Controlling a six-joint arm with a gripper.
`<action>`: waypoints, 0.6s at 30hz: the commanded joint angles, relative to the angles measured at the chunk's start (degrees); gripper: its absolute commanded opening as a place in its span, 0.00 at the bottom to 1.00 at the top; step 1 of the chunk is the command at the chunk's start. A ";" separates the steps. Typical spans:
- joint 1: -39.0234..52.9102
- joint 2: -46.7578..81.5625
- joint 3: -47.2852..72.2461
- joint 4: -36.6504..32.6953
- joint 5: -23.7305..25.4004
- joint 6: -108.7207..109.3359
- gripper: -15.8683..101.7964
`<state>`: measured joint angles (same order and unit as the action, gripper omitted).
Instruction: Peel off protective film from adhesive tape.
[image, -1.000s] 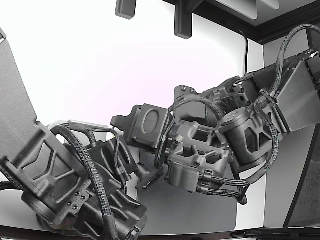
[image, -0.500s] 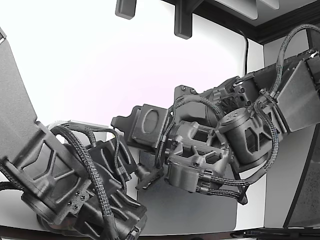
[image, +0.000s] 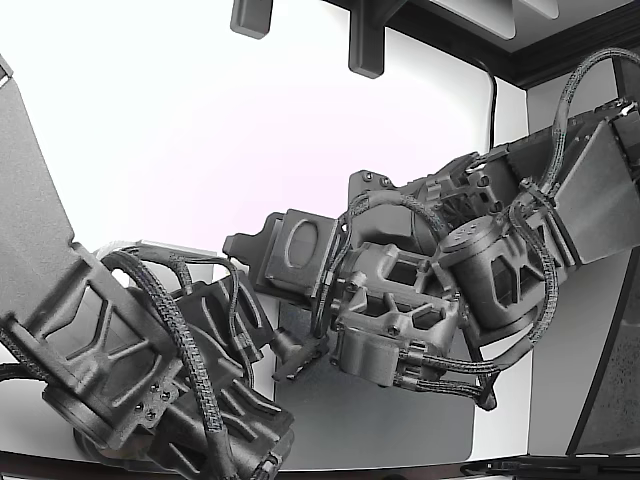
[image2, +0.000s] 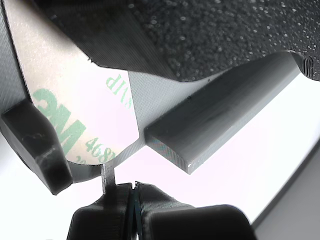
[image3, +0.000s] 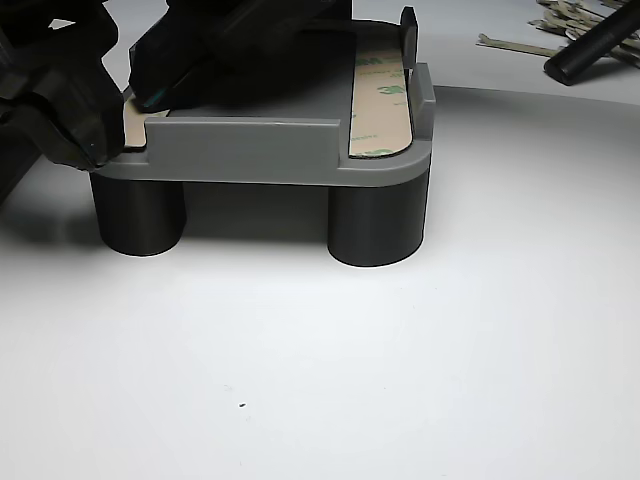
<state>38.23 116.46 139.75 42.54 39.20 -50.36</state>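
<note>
Wrist view: pincer (image2: 133, 202) tips pressed together, only a hairline seam between them, so closed. A thin pale tab (image2: 107, 179) runs from the grey fixture (image2: 215, 120) edge down to the top of one fingertip. Can't tell whether it is actually pinched. Just past the tips lies the protective film (image2: 75, 110), cream with green 3M print, flat on the fixture. A dark rounded post (image2: 35, 145) stands at the film's edge, and a raised grey bar of the fixture runs beside the film. A rough black body fills the space over the fixture.

Other view shows what the wrist view can't. The whole fixture is a flat grey plate on round legs (image3: 375, 225) on a white table (image3: 330, 380). Dark arm parts (image3: 60, 100) crowd the fixture's near left corner over a tan strip end (image3: 135, 125). A second film-covered tape strip (image3: 380, 100) lies untouched along the fixture's opposite side, ending at a small upright post (image3: 408, 25). Well beyond the fixture are loose pale strips (image3: 520, 43) and a black rod (image3: 592, 48). Fingertips not resolvable here.

Exterior view: two black cabled arms meet over a grey mat (image: 390, 420). Fixture, film and fingertips are all hidden behind them.
</note>
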 joint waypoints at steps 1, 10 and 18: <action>-0.18 1.67 -1.85 0.00 -0.35 0.26 0.04; 0.18 2.20 -1.85 0.70 -0.70 1.05 0.04; 0.26 2.37 -1.93 1.05 -0.97 1.32 0.04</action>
<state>38.76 117.16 139.66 43.68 38.50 -49.22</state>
